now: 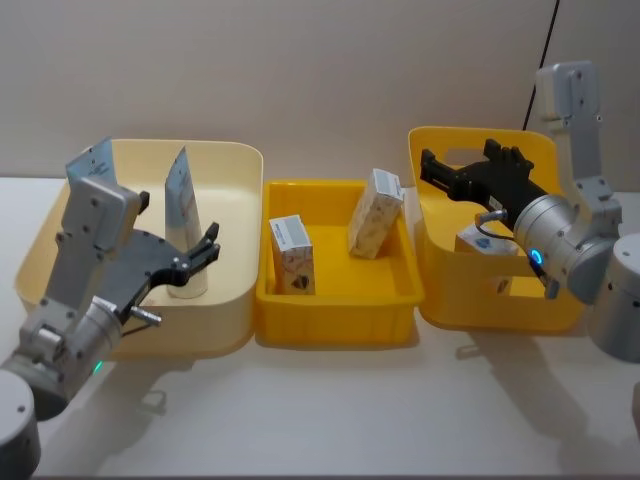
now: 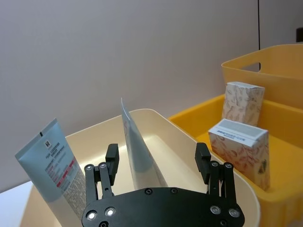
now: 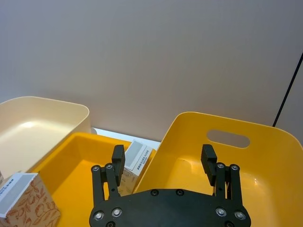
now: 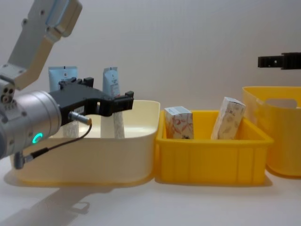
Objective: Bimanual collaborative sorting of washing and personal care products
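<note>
nearest, at left: left gripper (image 1: 197, 255) over the cream bin (image 1: 240, 160), fingers (image 2: 112, 153) spread wide, gripping nothing, one standing light-blue tube (image 1: 180, 200) between them, apart from both. second tube (image 2: 49, 163) standing further left in the same bin. in the middle yellow tray (image 1: 335, 300): upright carton (image 1: 292, 255), then tilted carton (image 1: 375, 212), both white with floral print. at right: right gripper (image 3: 163, 158) above the deep yellow bin (image 3: 265, 156), fingers wide, empty.
</note>
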You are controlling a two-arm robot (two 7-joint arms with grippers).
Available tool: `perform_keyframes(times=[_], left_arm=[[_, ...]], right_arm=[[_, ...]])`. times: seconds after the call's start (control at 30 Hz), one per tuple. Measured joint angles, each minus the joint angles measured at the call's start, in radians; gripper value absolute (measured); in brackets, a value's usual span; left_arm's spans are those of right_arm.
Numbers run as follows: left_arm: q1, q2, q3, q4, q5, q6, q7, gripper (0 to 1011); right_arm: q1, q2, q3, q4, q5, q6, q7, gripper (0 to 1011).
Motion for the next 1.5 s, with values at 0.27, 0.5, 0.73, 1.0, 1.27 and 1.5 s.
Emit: perform_keyframes(times=[0.27,0.5,0.73,1.0,1.27,1.5], left_arm=[[-0.049,-0.031,-0.009,0.049,0.0,0.016,0.002,1003],[-0.088,-0.061,-0.016,0.097,-0.002,0.036,0.004,1002],[-0.119,-0.085,-0.02,0.143,-0.012,0.058,-0.007,1003],[-0.157,-0.109,-0.026,0.202,-0.029,0.086,-0.038,1003],[-0.185,-0.126,-0.035,0.253,-0.043,0.092,-0.066,1003],[-0.193,-0.129,-0.038,0.265,-0.044,0.115,-0.074,1003]], right_arm=[[0.0,0.0,0.0,0.0,0.0,0.0,0.0,1001],[0.0,0.0,0.0,0.0,0.0,0.0,0.0,1001],[0.0,0.0,0.0,0.0,0.0,0.0,0.0,1001],[0.0,0.0,0.0,0.0,0.0,0.0,0.0,1001],[0.0,0.0,0.0,0.0,0.0,0.0,0.0,1001],[0.0,0.0,0.0,0.0,0.0,0.0,0.0,1001]])
